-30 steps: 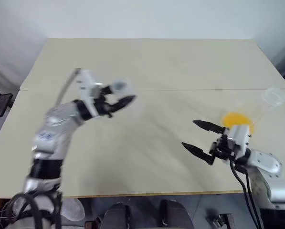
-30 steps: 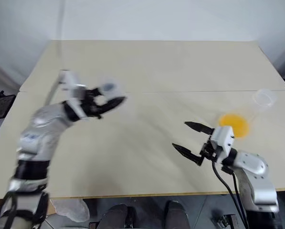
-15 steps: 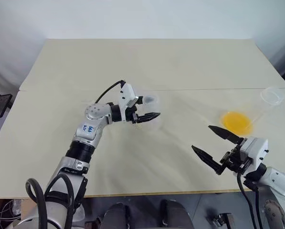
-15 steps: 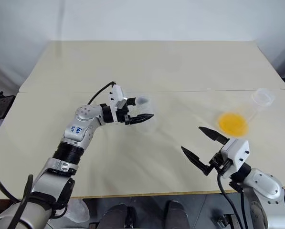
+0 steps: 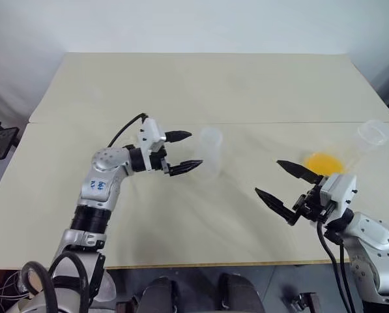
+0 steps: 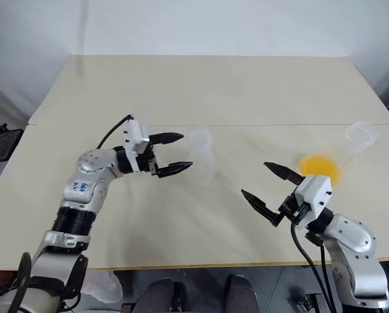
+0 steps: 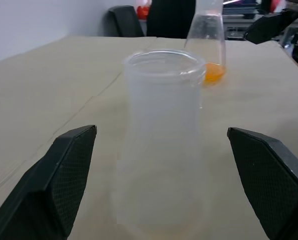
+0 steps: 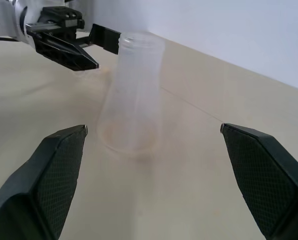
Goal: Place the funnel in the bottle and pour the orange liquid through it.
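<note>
Nearest me, my right gripper hangs over the front right of the table with its fingers spread wide and nothing between them. Further in, my left gripper is also fully released, its tips just short of the bottle, which stands upright and free at the table's middle. Half a second ago those fingers sat right against the bottle; they have since backed off to the left and opened. My left wrist camera gives me what the head view blurs: the bottle's round open mouth, frosted-looking clear walls and flared base. Beyond it stands the larger flask with the orange liquid pooled in its bottom, well to the right near the table's edge. I think a faint tint sits at the bottle's base, though I cannot be sure.
</note>
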{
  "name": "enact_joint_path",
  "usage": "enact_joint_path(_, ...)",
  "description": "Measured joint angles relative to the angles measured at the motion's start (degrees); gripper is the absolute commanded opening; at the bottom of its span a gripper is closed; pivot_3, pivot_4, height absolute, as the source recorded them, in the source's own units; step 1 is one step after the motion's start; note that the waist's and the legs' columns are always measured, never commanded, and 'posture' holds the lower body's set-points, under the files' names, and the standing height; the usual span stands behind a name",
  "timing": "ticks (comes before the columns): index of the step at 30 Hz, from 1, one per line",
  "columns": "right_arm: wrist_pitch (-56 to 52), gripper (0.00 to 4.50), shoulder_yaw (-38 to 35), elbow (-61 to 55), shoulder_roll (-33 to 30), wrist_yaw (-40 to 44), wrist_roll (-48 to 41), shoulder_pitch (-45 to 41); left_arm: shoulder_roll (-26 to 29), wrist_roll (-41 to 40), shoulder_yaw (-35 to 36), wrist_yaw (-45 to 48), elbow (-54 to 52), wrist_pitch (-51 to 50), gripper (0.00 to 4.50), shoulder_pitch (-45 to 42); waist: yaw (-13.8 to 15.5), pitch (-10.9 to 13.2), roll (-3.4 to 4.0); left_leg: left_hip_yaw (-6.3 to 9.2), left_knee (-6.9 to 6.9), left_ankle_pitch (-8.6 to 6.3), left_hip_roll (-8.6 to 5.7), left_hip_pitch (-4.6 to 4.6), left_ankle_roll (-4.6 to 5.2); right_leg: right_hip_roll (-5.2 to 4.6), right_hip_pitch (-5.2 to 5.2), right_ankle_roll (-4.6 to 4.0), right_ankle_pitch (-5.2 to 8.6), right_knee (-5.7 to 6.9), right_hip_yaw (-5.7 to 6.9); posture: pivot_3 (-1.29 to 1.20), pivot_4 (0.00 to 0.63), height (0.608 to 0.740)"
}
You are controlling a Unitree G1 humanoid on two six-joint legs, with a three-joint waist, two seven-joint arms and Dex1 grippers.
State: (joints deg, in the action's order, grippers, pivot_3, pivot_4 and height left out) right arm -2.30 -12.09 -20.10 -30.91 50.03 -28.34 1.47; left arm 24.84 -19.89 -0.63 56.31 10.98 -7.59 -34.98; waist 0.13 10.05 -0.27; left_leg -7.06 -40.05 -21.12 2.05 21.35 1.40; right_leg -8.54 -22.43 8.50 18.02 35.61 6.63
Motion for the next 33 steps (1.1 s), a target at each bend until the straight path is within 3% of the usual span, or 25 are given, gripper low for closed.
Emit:
enact_joint_path(7,-1.57,4.50,4.44,6.29,0.15,3.40,-0.95,-8.38,5.07,-3.55,11.35,-5.57,-12.15,-1.37,4.46,11.73,-0.36,0.00,0.01,0.06,0.01,0.00,0.08,-0.03,0.00,-0.01,0.01,-0.01,0.00,0.04,0.02,0.00,0.150,0.740)
enact_joint_path(11,-2.54,4.50,8.11,11.49,1.99,7.15,-1.81,-15.76,4.98,-4.53,22.56,-12.39,-20.84,-0.76,4.46,27.17,-1.32,0.00,0.01,0.05,0.07,-0.01,0.15,-0.06,0.00,-0.02,0.01,-0.01,0.00,0.05,0.03,0.00,0.150,0.740)
enact_joint_path(15,-2.89,4.50,11.25,15.05,3.82,10.25,-2.04,-20.57,-0.31,-4.61,32.40,-19.30,-26.13,0.76,4.46,43.52,-1.42,0.02,0.00,0.20,0.03,-0.02,0.29,-0.02,0.01,-0.08,0.05,-0.01,0.00,0.06,0.12,0.00,0.150,0.740)
enact_joint_path(19,-3.25,4.50,13.09,16.16,4.80,12.39,-2.10,-22.78,-6.17,-5.56,37.31,-24.19,-30.73,2.59,4.46,52.88,-0.07,0.01,-0.04,0.17,-0.11,-0.05,0.36,-0.02,0.08,-0.15,0.14,-0.02,-0.01,0.01,0.09,0.00,0.150,0.740)
enact_joint_path(25,-3.87,4.50,13.65,18.45,4.80,14.57,-2.30,-23.65,-10.85,-5.59,33.01,-28.31,-37.40,2.22,4.46,57.63,0.60,0.00,-0.05,0.13,-0.11,-0.07,0.37,-0.04,0.09,-0.13,0.12,-0.04,-0.01,0.00,0.07,0.00,0.150,0.740)
enact_joint_path(33,-3.85,4.50,12.60,18.41,4.30,14.00,-2.03,-23.41,-7.66,-2.22,20.96,-32.12,-34.32,-3.67,4.46,40.97,0.48,-0.01,-0.04,0.04,-0.08,-0.07,0.10,-0.04,0.08,-0.08,0.05,-0.07,-0.01,0.09,0.06,0.00,0.150,0.740)
